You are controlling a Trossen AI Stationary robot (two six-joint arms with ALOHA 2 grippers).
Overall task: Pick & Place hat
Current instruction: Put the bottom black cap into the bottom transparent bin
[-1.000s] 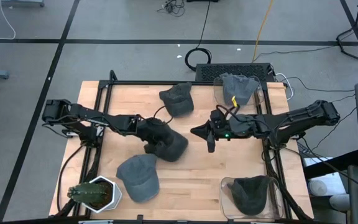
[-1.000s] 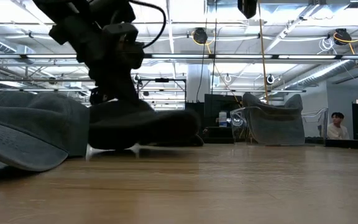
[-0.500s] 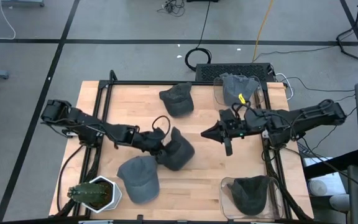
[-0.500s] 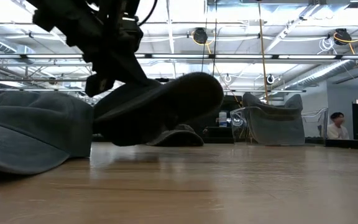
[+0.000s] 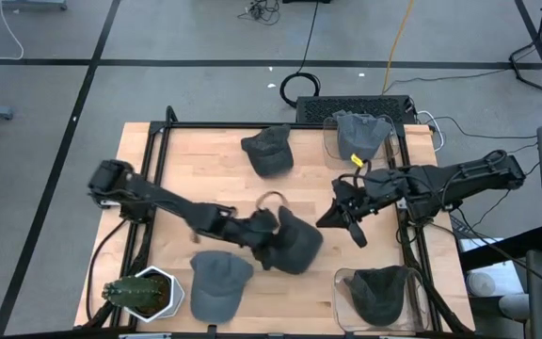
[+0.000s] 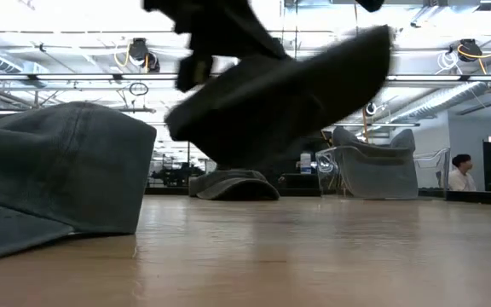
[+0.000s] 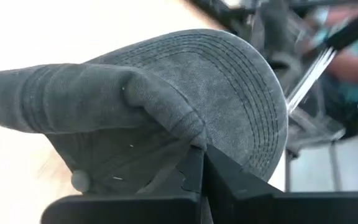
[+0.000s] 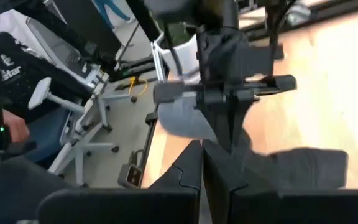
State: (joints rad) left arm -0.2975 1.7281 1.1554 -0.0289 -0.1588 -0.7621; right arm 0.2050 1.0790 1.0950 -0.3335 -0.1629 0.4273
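The left claw (image 5: 269,233), clamped on the dark hat (image 5: 294,243) and holding it clear of the counter (image 5: 196,160) near its middle, is mid-carry; likely next comes setting it down, while the right claw (image 5: 344,218) waits closed and empty nearby.

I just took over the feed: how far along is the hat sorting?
Partway: one hat sits in the far clear bin and another in the near bin. In hand: the left gripper is shut on a dark hat, lifted off the table in the low view. Left: two hats lie loose, one far, one near. The right gripper hovers shut and empty.
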